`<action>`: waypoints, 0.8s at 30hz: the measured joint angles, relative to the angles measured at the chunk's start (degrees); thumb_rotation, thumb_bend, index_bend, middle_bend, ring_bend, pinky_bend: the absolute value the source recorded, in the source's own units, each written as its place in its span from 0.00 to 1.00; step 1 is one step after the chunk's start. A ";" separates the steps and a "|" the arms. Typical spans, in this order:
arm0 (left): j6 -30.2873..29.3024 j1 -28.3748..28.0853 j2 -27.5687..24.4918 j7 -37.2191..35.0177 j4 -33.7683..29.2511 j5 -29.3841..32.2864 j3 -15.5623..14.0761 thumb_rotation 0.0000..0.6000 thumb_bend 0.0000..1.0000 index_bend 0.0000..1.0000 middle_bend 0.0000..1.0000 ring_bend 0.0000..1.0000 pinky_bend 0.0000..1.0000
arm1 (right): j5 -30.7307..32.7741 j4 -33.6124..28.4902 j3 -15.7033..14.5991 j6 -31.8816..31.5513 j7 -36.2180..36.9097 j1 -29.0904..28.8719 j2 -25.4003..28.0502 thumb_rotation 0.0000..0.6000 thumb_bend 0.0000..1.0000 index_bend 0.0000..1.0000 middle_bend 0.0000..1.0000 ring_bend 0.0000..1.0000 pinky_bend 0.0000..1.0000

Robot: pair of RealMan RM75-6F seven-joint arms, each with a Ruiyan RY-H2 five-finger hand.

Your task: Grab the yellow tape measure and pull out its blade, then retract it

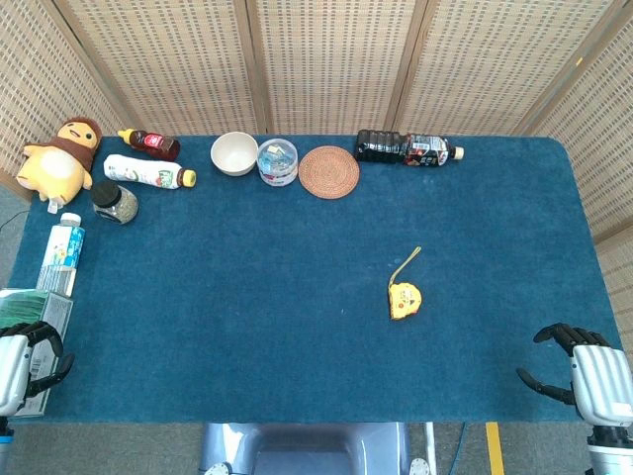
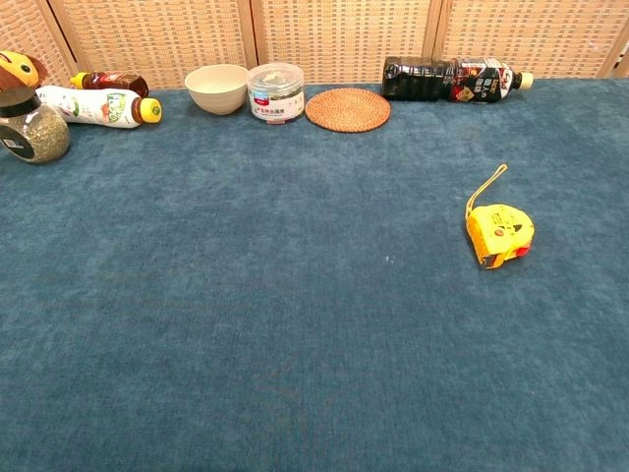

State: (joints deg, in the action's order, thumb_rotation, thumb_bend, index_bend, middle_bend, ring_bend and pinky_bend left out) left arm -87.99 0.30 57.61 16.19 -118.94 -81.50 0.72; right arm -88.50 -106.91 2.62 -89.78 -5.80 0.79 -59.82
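Blue cloth covers the table I am working over. The yellow tape measure lies flat on it, right of centre and well short of the near edge, its yellow wrist strap trailing toward the far edge; nothing touches it.

My head view shows both hands at the near corners. The left hand sits at the near left corner, fingers curled over the edge, holding nothing. The right hand sits at the near right corner, fingers spread apart and empty, well apart from the tape measure. My chest view shows neither hand.

Along the far edge I see a dark bottle lying on its side, a woven coaster, a clear lidded tub, a white bowl, two more lying bottles and a jar. Only the head view shows in full the stuffed toy at the far left corner and the carton along the left edge. The chest view shows the red detail on the tape measure's case.
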 measured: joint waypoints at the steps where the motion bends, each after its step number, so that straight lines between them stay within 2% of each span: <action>1: 0.12 -0.06 0.11 0.03 0.06 0.18 0.04 1.00 0.27 0.64 0.52 0.40 0.37 | 0.08 -0.04 0.07 0.02 -0.09 -0.02 -0.01 0.85 0.15 0.45 0.45 0.44 0.39; 14: 0.29 -0.38 0.04 0.28 -0.04 0.31 0.24 1.00 0.27 0.64 0.52 0.40 0.37 | -0.06 -0.22 -0.15 0.48 0.31 -0.11 0.39 0.84 0.16 0.45 0.45 0.44 0.39; 24: 1.28 -1.50 -1.40 0.93 -1.08 0.48 0.85 1.00 0.27 0.64 0.52 0.40 0.37 | -0.19 -0.34 0.62 5.27 4.00 -3.43 2.52 0.85 0.17 0.40 0.44 0.43 0.38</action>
State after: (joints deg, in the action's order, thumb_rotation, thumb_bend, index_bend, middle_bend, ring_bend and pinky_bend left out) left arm -86.71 -1.20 56.22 17.12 -120.02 -81.02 1.57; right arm -88.70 -107.25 3.25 -84.51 -1.81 -2.64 -57.31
